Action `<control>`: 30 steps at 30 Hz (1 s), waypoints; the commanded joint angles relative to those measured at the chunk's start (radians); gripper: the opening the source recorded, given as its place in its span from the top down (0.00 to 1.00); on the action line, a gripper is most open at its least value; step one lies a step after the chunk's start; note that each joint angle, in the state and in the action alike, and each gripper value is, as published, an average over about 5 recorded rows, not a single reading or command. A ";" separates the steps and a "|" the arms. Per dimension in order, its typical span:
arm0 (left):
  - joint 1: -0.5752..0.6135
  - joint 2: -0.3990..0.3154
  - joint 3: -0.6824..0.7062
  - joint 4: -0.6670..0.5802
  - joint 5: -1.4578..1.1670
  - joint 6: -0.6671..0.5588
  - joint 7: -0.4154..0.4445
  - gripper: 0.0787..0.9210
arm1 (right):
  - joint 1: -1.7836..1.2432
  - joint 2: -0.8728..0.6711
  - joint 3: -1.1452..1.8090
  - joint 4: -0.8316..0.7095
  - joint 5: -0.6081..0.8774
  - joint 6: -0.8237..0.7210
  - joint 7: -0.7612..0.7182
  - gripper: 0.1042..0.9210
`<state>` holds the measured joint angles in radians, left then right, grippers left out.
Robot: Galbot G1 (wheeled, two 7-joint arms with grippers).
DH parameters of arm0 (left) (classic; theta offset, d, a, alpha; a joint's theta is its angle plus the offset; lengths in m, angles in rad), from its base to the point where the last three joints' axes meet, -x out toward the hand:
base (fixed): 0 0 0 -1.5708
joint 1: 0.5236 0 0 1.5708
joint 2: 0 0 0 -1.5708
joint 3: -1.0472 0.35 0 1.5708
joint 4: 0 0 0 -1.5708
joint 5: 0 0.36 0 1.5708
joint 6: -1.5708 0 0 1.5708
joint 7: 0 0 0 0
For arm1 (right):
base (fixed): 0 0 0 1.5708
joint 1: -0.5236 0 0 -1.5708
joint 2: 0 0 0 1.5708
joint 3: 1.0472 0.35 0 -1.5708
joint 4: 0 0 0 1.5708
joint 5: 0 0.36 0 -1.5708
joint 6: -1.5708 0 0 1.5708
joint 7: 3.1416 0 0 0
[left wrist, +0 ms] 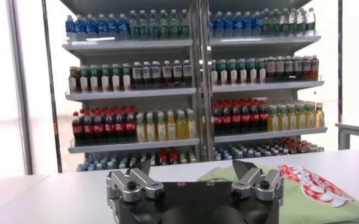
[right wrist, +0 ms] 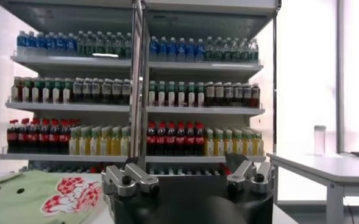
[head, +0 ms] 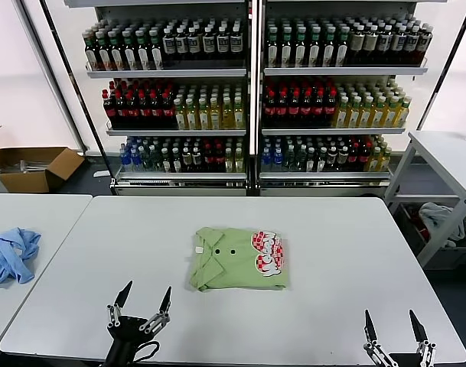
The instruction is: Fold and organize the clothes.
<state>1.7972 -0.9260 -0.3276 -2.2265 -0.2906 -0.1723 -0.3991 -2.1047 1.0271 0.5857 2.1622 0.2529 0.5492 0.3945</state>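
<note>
The clothes (head: 236, 258), a light green collared shirt with two dark buttons and a red-and-white checkered print, lie folded into a neat rectangle at the middle of the white table (head: 340, 252). My left gripper (head: 145, 297) stands open at the table's front left, short of the shirt and apart from it. Open too is my right gripper (head: 392, 324), at the front right corner, holding nothing. In the left wrist view the shirt (left wrist: 307, 189) lies beyond my left gripper (left wrist: 193, 165). The right wrist view shows the shirt (right wrist: 45, 192) off to one side of my right gripper (right wrist: 185, 161).
A crumpled light blue garment (head: 11, 254) lies on a second table at the left. Tall shelves of bottled drinks (head: 248, 92) stand behind the table. A cardboard box (head: 30, 168) sits on the floor at far left, and another white table (head: 447, 153) stands at the right.
</note>
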 commanded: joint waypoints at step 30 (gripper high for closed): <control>0.006 0.008 -0.019 0.025 -0.014 -0.014 -0.004 0.12 | -0.019 0.007 0.005 -0.022 -0.041 0.034 0.063 0.12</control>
<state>1.8025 -0.9182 -0.3431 -2.2038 -0.3043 -0.1842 -0.4032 -2.1220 1.0336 0.5885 2.1399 0.2183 0.5827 0.4480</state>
